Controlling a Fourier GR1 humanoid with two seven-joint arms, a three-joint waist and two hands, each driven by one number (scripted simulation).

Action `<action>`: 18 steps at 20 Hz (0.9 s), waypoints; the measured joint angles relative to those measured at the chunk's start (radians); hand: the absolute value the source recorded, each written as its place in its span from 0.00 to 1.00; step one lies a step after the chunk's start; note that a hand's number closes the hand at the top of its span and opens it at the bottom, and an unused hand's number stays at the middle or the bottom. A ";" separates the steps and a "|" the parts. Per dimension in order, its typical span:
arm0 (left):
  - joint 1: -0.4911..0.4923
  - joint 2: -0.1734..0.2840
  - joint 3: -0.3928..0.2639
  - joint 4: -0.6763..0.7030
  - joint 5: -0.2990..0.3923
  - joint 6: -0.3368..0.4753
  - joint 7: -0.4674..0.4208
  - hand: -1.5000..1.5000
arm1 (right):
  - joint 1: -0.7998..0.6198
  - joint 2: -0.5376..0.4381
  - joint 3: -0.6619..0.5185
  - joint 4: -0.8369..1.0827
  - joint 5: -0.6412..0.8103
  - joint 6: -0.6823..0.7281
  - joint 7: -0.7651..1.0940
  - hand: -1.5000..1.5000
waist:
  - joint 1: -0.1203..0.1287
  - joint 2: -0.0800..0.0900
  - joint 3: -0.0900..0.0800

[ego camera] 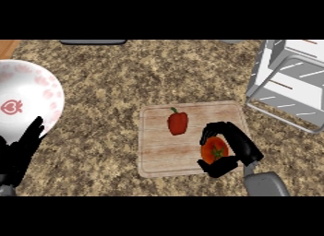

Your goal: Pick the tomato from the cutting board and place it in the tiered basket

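While you look down at the wooden cutting board (165, 152), you'll find your right hand (234, 146) over its right-hand part, fingers and thumb curled round the tomato (214, 150), which shows red with a green stem spot between them. You cannot tell whether the tomato is touching the board's surface or raised just off it. Near the board's middle, just left of the tomato and apart from it, lies a red bell pepper (178, 122) with its green stem pointing toward the board's far edge. Beyond the board's far right corner stands the white tiered basket (292, 80), well apart from the tomato. Well off to the board's left sits a white plate (18, 103) with a red pattern, and your left hand (11, 159) shows near the plate's near edge, fingers straight and pointing up, holding nothing. All of this rests on the speckled brown countertop (110, 92).
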 measured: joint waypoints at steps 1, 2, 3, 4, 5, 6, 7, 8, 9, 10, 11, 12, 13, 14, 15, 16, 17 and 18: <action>-0.005 0.002 -0.003 -0.005 -0.002 -0.001 0.005 0.50 | -0.028 0.010 0.004 0.002 0.039 -0.046 0.064 1.00 | 0.005 0.000 -0.001; -0.007 0.003 -0.004 -0.007 -0.002 -0.002 0.006 0.50 | -0.052 0.017 0.013 0.004 0.080 -0.090 0.131 1.00 | 0.011 0.000 -0.002; -0.012 0.004 -0.006 -0.010 -0.005 -0.001 0.008 0.50 | -0.075 0.023 0.019 0.010 0.129 -0.132 0.196 1.00 | 0.016 -0.001 -0.003; -0.012 0.006 -0.009 -0.014 -0.006 -0.004 0.010 0.50 | -0.096 0.028 0.020 0.019 0.181 -0.170 0.261 1.00 | 0.023 -0.001 -0.005; -0.010 0.003 -0.012 -0.012 -0.008 -0.004 0.009 0.50 | -0.120 0.032 0.027 0.023 0.233 -0.202 0.327 1.00 | 0.026 -0.002 -0.007; -0.012 0.008 -0.011 -0.011 -0.008 -0.007 0.009 0.50 | -0.150 0.034 0.033 0.024 0.283 -0.229 0.395 1.00 | 0.030 -0.003 -0.009; -0.014 0.004 -0.015 -0.007 -0.010 -0.007 0.009 0.50 | -0.181 0.037 0.043 0.028 0.333 -0.257 0.461 1.00 | 0.033 -0.003 -0.010; -0.019 0.004 -0.018 -0.008 -0.012 -0.007 0.010 0.50 | -0.212 0.039 0.055 0.029 0.380 -0.283 0.530 1.00 | 0.035 -0.004 -0.010; -0.021 0.006 -0.018 -0.008 -0.012 -0.009 0.010 0.50 | -0.243 0.040 0.065 0.031 0.426 -0.308 0.601 1.00 | 0.038 -0.005 -0.009; -0.022 0.003 -0.022 -0.009 -0.014 -0.009 0.012 0.50 | -0.276 0.041 0.077 0.034 0.472 -0.331 0.672 1.00 | 0.040 -0.005 -0.009; -0.022 -0.002 -0.027 -0.008 -0.017 -0.006 0.012 0.50 | -0.314 0.042 0.090 0.033 0.521 -0.341 0.741 1.00 | 0.040 -0.006 -0.009; -0.023 -0.002 -0.028 -0.008 -0.018 -0.006 0.014 0.50 | -0.353 0.043 0.105 0.031 0.569 -0.350 0.810 1.00 | 0.041 -0.007 -0.008; -0.025 -0.003 -0.030 -0.009 -0.019 -0.006 0.016 0.50 | -0.397 0.043 0.118 0.029 0.611 -0.355 0.878 1.00 | 0.042 -0.008 -0.008; -0.025 -0.003 -0.029 -0.005 -0.020 -0.006 0.014 0.50 | -0.442 0.043 0.130 0.028 0.652 -0.356 0.932 1.00 | 0.041 -0.008 -0.007; -0.028 0.001 -0.026 -0.003 -0.017 -0.009 0.014 0.50 | -0.483 0.043 0.143 0.032 0.687 -0.357 0.985 1.00 | 0.042 -0.007 -0.006; -0.034 0.004 -0.021 -0.003 -0.011 -0.011 0.020 0.50 | -0.526 0.042 0.153 0.038 0.718 -0.352 1.018 1.00 | 0.041 -0.006 -0.005; -0.037 -0.003 -0.025 0.001 -0.014 -0.006 0.019 0.50 | -0.565 0.040 0.164 0.045 0.742 -0.349 1.047 1.00 | 0.040 -0.004 -0.004; -0.040 -0.004 -0.025 0.003 -0.014 -0.007 0.017 0.50 | -0.604 0.039 0.176 0.055 0.761 -0.347 1.071 1.00 | 0.041 -0.003 -0.004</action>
